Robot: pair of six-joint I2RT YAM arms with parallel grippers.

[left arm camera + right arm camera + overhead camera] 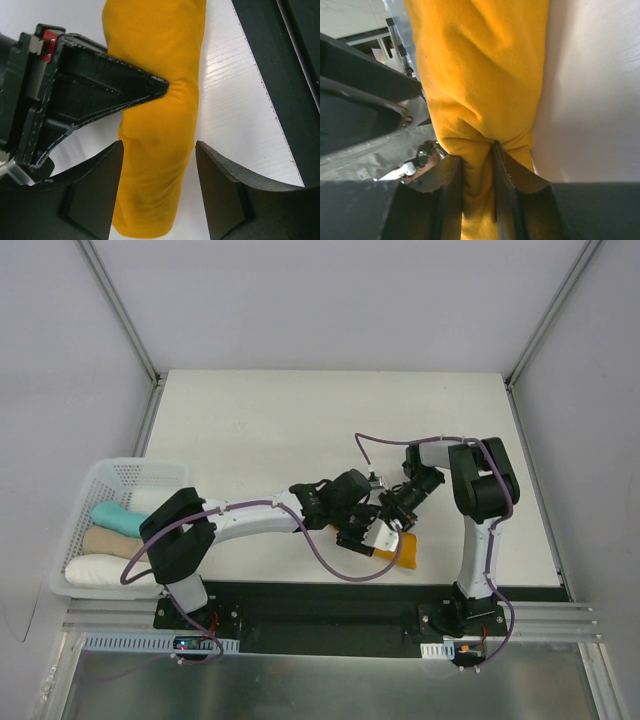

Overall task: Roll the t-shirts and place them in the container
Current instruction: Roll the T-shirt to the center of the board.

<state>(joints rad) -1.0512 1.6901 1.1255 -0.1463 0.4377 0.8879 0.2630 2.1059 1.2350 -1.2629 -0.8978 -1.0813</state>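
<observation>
The right gripper (476,154) is clenched on the orange t-shirt (480,75), its 2 fingers pinching a fold of cloth at the bottom centre of the right wrist view. The left gripper (159,147) is spread wide, 1 finger on each side of the same shirt low in the left wrist view. Whether they touch the cloth I cannot tell.

The shirt is already wound into a tight tube. It lies on the white table (300,430) at the lower centre-right of the top view, close to the dark base rail. In the basket (88,502) at the left edge lie 4 finished rolls: a teal roll (115,517), a tan roll (110,543) and 2 white rolls (100,570).

The rolling of the orange shirt looks finished or nearly so, and the step in hand seems to be securing the tube for pick-up. Next, the left fingers would need to close squarely across the tube's middle, firm enough to keep it wound. The tube could then be carried left to the basket without the loose end slipping out.
</observation>
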